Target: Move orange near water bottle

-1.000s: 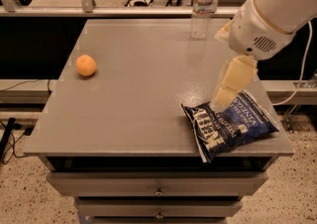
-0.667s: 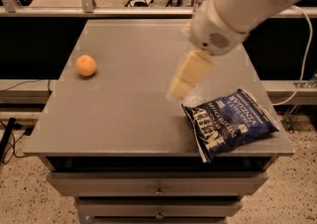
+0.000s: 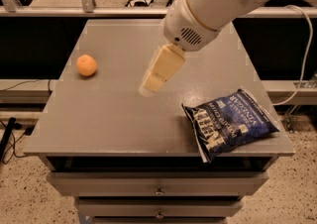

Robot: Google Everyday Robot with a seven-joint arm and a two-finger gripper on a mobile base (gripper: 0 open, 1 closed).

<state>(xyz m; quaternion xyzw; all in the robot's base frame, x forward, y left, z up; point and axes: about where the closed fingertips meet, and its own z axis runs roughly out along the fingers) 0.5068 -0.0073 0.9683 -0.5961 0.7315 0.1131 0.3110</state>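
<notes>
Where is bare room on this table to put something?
Bare: front left, between the orange and the table edge, and behind the orange. Crowded: front right, with the chip bag; the claw hangs over the middle.

Soft, even light falls from above on the grey table (image 3: 114,114), whose top shows a pale sheen towards the right. The gripper (image 3: 150,83), above the table's middle between orange (image 3: 86,65) and bag (image 3: 230,124), is lit bright cream. The orange has a small highlight on top, the bag's foil glints, and the space behind and under the table is dark.
</notes>
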